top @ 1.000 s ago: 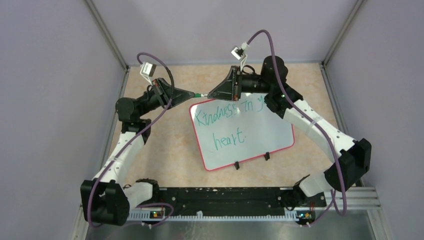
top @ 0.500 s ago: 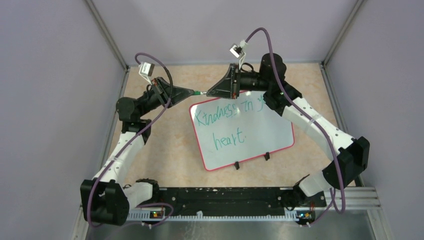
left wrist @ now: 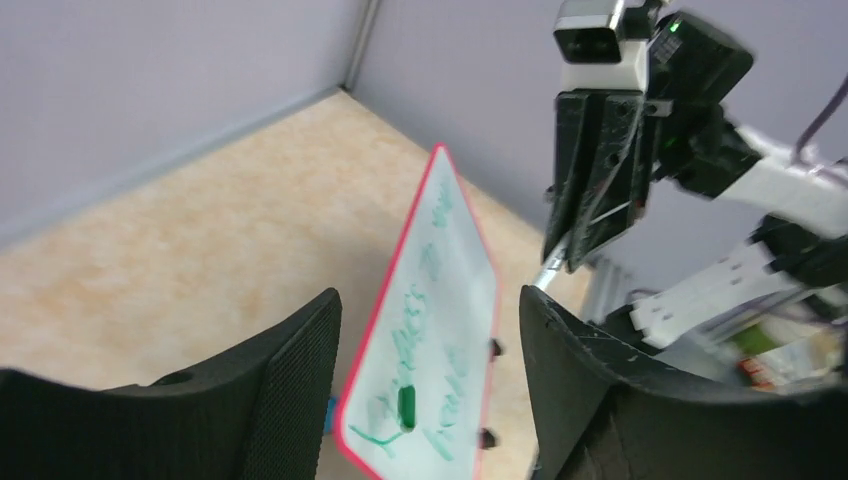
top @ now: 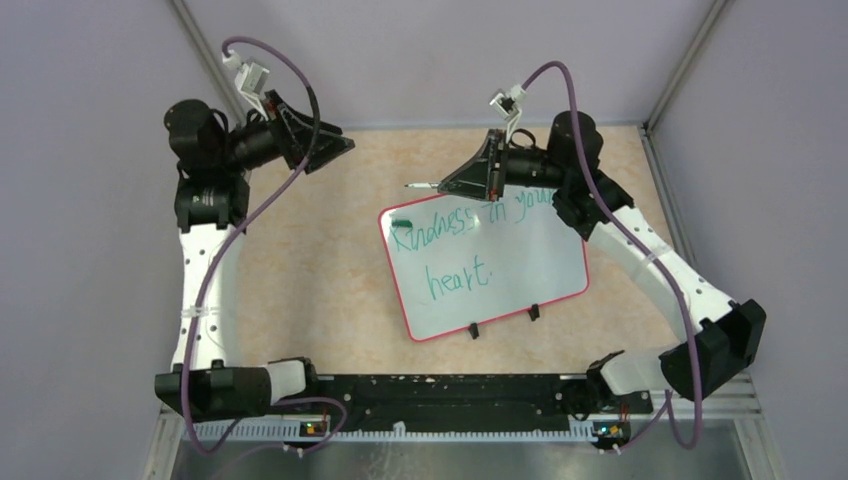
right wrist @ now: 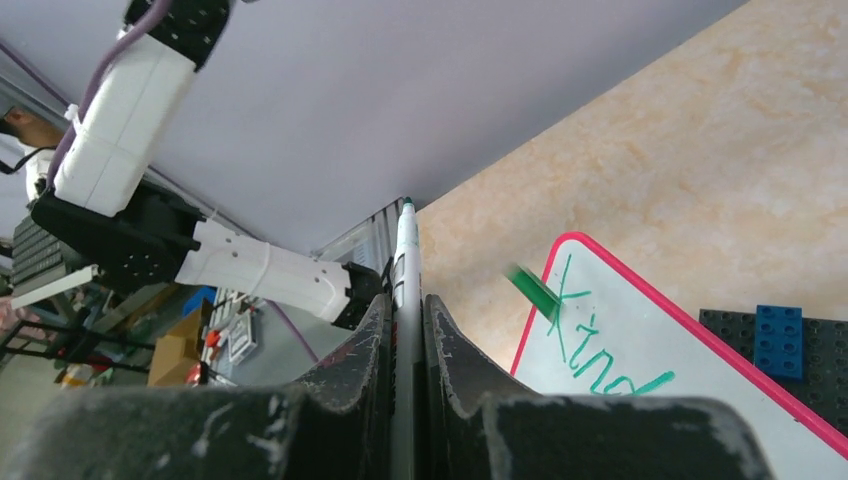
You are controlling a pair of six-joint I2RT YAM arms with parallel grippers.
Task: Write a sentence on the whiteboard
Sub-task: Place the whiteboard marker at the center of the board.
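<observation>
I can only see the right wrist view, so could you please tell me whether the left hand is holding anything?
Observer: No. In the left wrist view the left hand is open, with nothing in it.
Operator: Thank you. I can read only "Kind" on the whiteboard; is there more?
Observer: Yes. From overhead the sentence runs in two lines, with "heart." as the lower one.
Operator: And what is the green blur at the board's corner?
Observer: In the left wrist view it is a green marker cap, falling through the air over the board near the start of the first line.
</observation>
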